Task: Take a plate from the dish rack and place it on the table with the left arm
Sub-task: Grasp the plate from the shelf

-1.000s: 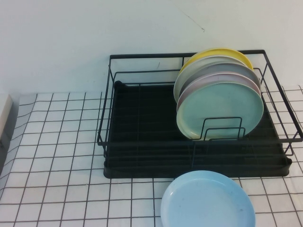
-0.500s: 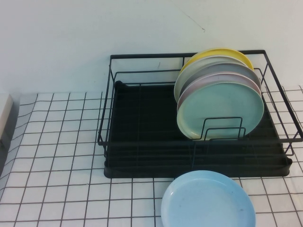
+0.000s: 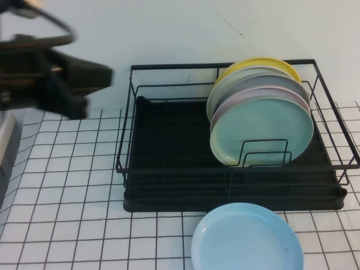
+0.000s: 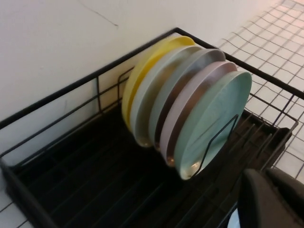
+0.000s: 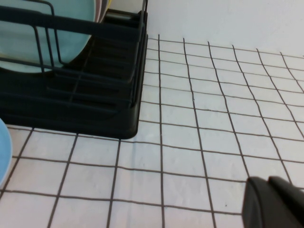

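Observation:
The mint-green plate (image 3: 264,132) stands upright at the front of a row of plates in the black dish rack (image 3: 169,152), behind a wire divider. The left wrist view shows the plate (image 4: 213,118) and rack (image 4: 71,180) from the side. My left arm (image 3: 39,84) hangs blurred above the table's (image 3: 67,185) far left, and its left gripper (image 3: 101,76) points toward the rack, well short of the plate. In its wrist view the left gripper (image 4: 271,178) is shut and empty. My right gripper (image 5: 268,183) is shut over bare table (image 5: 190,142) beside the rack's corner (image 5: 128,118).
A sky-blue plate (image 3: 246,239) lies flat on the table in front of the rack. Behind the mint plate stand pink, grey and yellow (image 3: 259,62) plates. A pale block (image 3: 7,146) sits at the left edge. A white wall rises behind the rack.
The left arm has swung into the high view at the upper left, where nothing showed before. Plates and rack have not moved.

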